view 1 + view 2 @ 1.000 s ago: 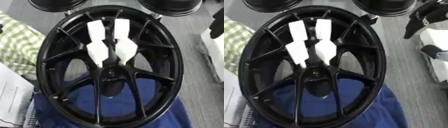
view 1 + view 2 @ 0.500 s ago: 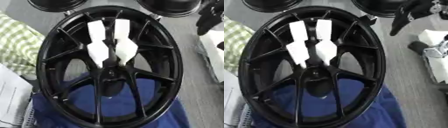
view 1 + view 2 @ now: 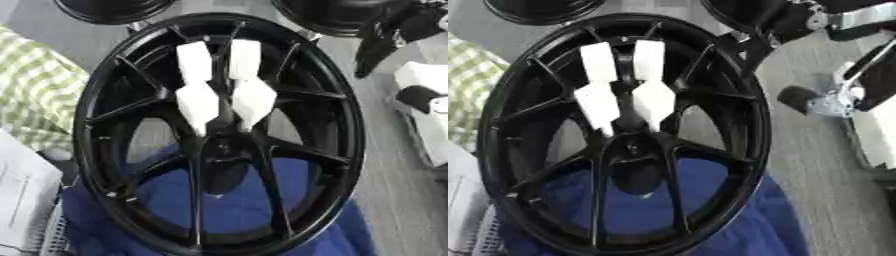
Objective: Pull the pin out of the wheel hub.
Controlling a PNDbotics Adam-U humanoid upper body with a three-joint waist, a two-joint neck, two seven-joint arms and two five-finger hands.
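A black spoked wheel hub (image 3: 122,75) lies flat on a blue cloth (image 3: 227,200) and fills the middle of both views. A cluster of four white blocks sits between the upper spokes, the lower two just above the hub's centre (image 3: 223,145). My right hand (image 3: 750,42) comes in from the upper right, black, with a straight finger reaching down-left over the hub's upper right rim. It is apart from the four white blocks and holds nothing. The left hand shows in no view.
Two more black wheels (image 3: 114,7) lie at the far edge. A green-checked cloth (image 3: 35,95) and white sheets (image 3: 22,200) lie at the left. White blocks (image 3: 420,80) sit on the grey surface at the right.
My right hand has moved left from the upper right corner to the hub's upper right rim. The hub and the four white blocks on it have not moved.
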